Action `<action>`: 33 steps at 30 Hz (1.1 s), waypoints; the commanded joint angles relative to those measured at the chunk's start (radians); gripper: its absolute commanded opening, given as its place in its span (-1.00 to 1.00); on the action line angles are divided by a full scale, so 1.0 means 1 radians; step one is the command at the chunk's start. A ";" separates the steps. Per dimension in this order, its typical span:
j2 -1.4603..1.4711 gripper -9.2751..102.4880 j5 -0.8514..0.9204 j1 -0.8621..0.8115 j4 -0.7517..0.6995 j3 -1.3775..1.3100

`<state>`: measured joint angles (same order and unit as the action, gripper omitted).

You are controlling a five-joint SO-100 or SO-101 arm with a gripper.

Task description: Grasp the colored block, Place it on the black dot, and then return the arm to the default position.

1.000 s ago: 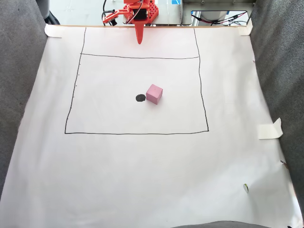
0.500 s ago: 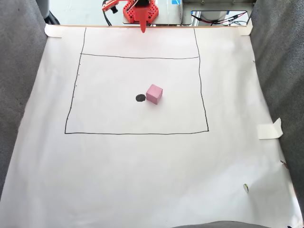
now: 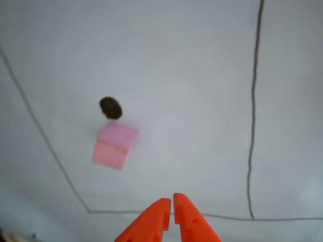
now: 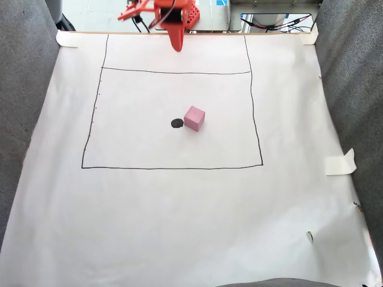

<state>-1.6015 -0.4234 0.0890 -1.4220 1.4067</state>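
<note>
While the pink block (image 4: 194,118) sits just beside the black dot (image 4: 176,123), the claw (image 3: 172,200) hangs well apart, pressed together.

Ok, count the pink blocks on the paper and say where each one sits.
1. The pink block lies inside the drawn rectangle, just right of the black dot in the fixed view, apart from the hand.

Even, bright light with soft shadows in the fixed view; the other view is hazy, blurred and bluish.
</note>
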 commanded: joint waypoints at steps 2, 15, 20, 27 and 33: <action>0.186 -0.84 -0.028 -0.005 0.011 -0.209; 0.560 -0.84 -0.144 0.014 -0.067 -0.699; 0.641 -0.84 -0.222 0.041 -0.028 -0.818; 0.649 -0.84 -0.256 0.089 0.034 -0.830; 0.632 -0.84 -0.268 0.110 0.054 -0.831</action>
<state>-0.9388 -0.6872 0.1917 -1.3806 0.6213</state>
